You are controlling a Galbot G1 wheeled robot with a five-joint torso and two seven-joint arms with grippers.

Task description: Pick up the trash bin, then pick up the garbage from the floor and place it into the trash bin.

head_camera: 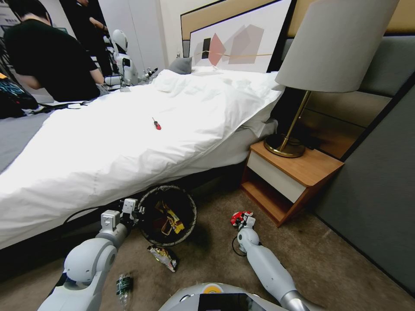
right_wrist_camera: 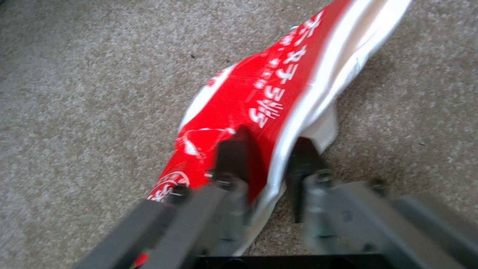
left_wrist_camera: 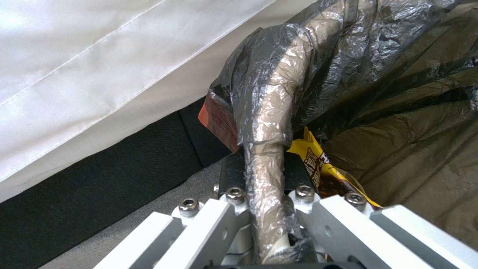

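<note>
- Head view: I have the left tool point(head_camera: 129, 206) on the trash bin point(head_camera: 167, 214) lower centre; the right tool point(head_camera: 246, 220) is at the red-and-white paper cup point(head_camera: 239, 217) on the floor point(head_camera: 337, 268).
- Left wrist view: the left tool point(left_wrist_camera: 264, 194) is clamped over the bag-wrapped rim point(left_wrist_camera: 269, 123), probably the stiffest hold; the bin looks light.
- Right wrist view: the right tool point(right_wrist_camera: 269, 157) pinches the crushed cup's point(right_wrist_camera: 249, 108) thin wall; I judge it light and flimsy.

Open carpet point(head_camera: 207, 259) between our arms — only a snack wrapper point(head_camera: 163, 256) and a plastic bottle there; bed point(head_camera: 108, 147) overhangs trash bin point(head_camera: 167, 214), nightstand point(head_camera: 287, 179) crowds the right.
</note>
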